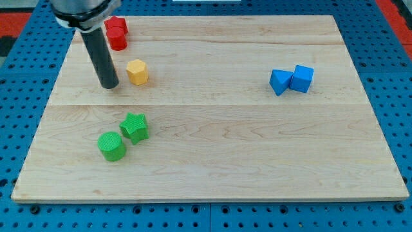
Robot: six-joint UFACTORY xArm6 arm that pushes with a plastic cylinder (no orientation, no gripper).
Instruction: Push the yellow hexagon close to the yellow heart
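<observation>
The yellow hexagon (137,71) sits on the wooden board at the view's upper left. My tip (109,85) rests on the board just left of it, a small gap apart. No yellow heart shows in the view. The dark rod rises from the tip toward the top left corner, where the arm's head covers part of the board.
Two red blocks (116,33) sit close together at the top left, just right of the rod. A green star (134,126) and a green cylinder (111,145) touch at the lower left. A blue triangle (279,82) and a blue cube (302,78) touch at the right. The wooden board (225,148) lies on a blue pegboard.
</observation>
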